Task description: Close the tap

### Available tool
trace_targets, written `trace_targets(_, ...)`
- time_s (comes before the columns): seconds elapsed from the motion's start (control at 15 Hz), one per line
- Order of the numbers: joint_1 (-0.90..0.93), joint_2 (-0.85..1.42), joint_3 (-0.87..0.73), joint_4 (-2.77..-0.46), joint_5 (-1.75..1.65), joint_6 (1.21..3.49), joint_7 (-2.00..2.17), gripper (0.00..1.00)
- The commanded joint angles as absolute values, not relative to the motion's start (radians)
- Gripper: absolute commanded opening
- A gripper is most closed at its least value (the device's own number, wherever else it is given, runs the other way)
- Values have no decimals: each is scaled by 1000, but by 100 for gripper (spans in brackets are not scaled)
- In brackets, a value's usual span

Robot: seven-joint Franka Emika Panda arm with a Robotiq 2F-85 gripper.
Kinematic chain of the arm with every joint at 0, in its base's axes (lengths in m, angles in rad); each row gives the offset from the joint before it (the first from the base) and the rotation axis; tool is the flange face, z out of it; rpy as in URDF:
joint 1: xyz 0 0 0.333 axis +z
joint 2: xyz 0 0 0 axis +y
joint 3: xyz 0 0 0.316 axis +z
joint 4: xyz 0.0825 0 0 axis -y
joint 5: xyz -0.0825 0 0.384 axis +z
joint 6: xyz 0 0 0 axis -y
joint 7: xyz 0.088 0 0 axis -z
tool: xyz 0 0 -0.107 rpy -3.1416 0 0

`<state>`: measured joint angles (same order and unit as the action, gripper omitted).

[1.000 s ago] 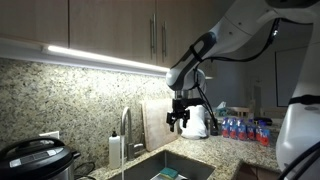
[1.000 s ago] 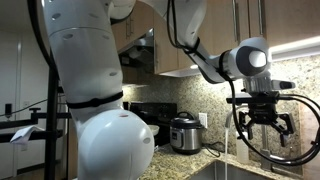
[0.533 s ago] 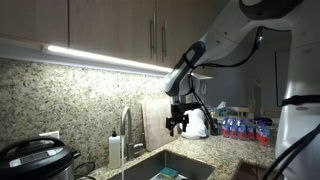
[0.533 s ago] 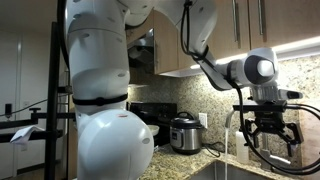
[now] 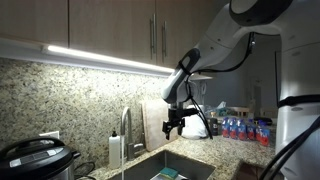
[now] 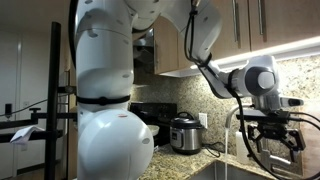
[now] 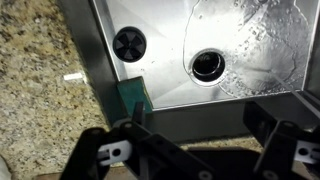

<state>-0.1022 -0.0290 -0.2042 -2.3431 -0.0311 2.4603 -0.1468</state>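
The tap [image 5: 125, 128] is a slim silver gooseneck faucet at the back of the sink [image 5: 190, 163]. It also shows as a thin arch in an exterior view [image 6: 232, 128]. My gripper [image 5: 175, 123] hangs over the sink, to the right of the tap and apart from it. In an exterior view [image 6: 272, 141] it points down with its fingers spread. In the wrist view my gripper [image 7: 200, 150] is open and empty above the sink's front wall. The tap itself is out of the wrist view. The steel basin [image 7: 170, 30] looks wet at the top right.
A white soap bottle [image 5: 115, 151] stands beside the tap. A rice cooker [image 5: 35, 160] is on the granite counter, and a cutting board [image 5: 155, 122] leans on the wall. Water bottles [image 5: 240, 128] stand at the right. The basin holds a drain [image 7: 205, 65], a black stopper [image 7: 130, 43] and a green sponge [image 7: 132, 95].
My gripper has dropped lower over the sink and shifted a little toward the tap. It has stayed open and empty.
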Motion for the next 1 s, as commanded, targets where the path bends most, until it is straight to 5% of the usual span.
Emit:
trace_targets(0.0,-118,150,-175,-2276,108,2619,-276,100)
trace_targets(0.93,-318,418,140,-2047,344,2939,-518,100)
